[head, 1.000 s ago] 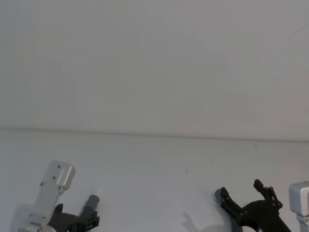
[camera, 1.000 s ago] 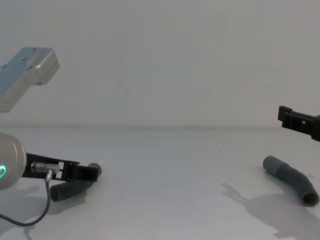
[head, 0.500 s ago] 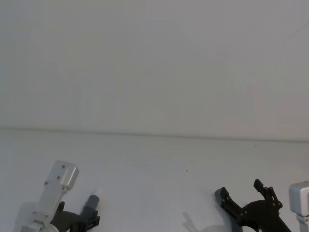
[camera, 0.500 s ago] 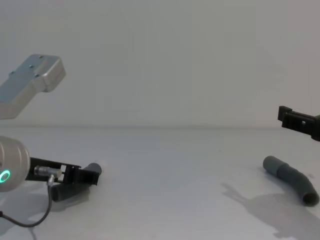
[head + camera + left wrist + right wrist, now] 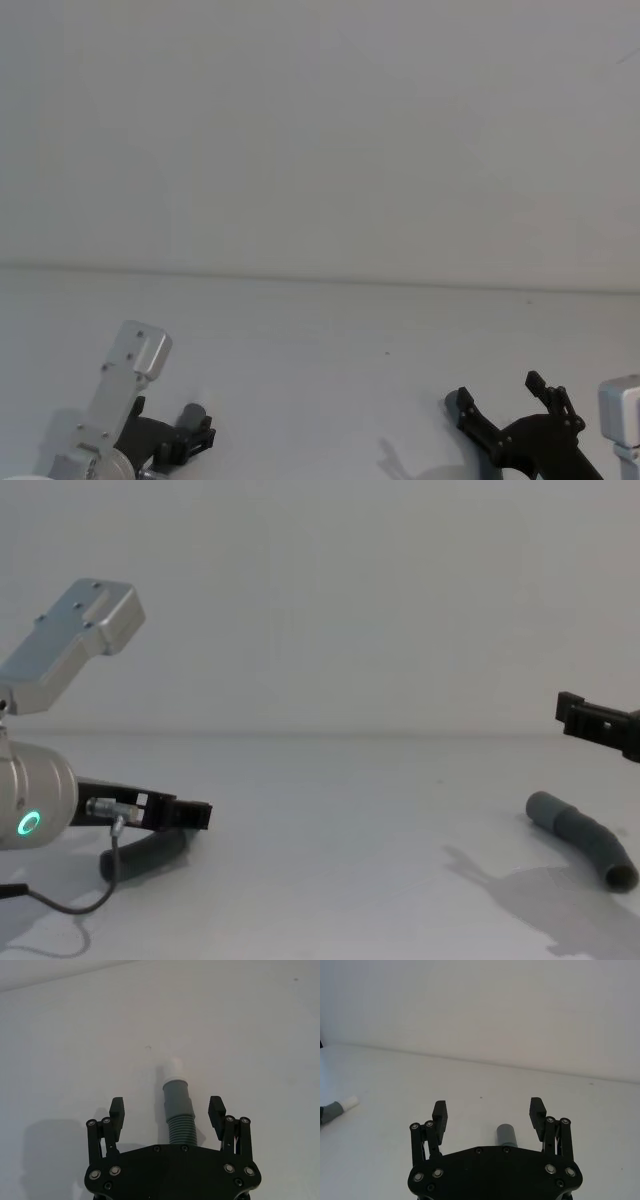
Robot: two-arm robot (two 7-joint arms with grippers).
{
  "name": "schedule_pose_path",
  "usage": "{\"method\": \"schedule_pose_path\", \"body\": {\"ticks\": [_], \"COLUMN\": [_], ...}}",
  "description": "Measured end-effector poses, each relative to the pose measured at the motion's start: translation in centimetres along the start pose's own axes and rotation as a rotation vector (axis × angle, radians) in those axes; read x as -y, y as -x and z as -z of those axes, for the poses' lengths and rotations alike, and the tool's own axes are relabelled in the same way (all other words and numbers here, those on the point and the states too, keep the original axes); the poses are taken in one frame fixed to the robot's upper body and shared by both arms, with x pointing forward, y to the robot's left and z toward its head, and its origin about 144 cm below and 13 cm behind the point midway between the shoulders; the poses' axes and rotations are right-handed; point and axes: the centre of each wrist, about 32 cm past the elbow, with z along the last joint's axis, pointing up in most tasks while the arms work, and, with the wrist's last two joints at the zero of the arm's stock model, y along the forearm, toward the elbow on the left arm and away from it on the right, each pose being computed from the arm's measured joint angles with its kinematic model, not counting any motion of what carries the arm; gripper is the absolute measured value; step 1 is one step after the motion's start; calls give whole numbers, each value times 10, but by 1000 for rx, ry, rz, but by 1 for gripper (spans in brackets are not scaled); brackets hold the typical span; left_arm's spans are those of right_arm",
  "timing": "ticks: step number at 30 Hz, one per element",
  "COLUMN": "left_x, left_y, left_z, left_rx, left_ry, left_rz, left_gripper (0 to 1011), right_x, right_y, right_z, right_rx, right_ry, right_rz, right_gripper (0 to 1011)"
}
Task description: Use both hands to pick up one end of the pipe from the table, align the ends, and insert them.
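Note:
The pipe piece with the white tapered tip (image 5: 176, 1105) lies on the white table (image 5: 330, 870). My left gripper (image 5: 167, 1107) is open, low over this piece, one finger on each side of its ribbed body without touching it. From the chest, the left gripper (image 5: 190, 815) hangs just above that dark hose (image 5: 140, 852). The curved piece with the smooth cuff (image 5: 585, 835) lies at the right. My right gripper (image 5: 488, 1108) is open and hovers above it, the cuff end (image 5: 506, 1135) showing just beyond the palm. The white-tipped piece (image 5: 337, 1107) also shows far off in the right wrist view.
A thin dark cable (image 5: 60, 905) loops from the left wrist and hangs above the table. The table's far edge (image 5: 320, 280) meets a plain white wall. Bare surface lies between the two pipe pieces.
My left gripper has moved forward along the white-tipped piece, its end still showing past the gripper in the head view. The right gripper and the curved piece have not moved.

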Motion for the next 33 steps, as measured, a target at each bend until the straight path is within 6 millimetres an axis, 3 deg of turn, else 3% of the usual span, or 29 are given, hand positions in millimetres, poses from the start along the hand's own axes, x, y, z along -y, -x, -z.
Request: {"method": "schedule_pose_path", "body": {"ticks": [33], "left_x": [22], "left_y": [-4], "left_z": [-9], "left_rx": [13], "left_ry": [-62], "left_rz": [18], "left_gripper": [1001], "right_x": [0], "right_y": [0], "right_z": [0], "right_rx": [0], "right_ry": [0], "right_rz": [0], "right_gripper": [1000]}}
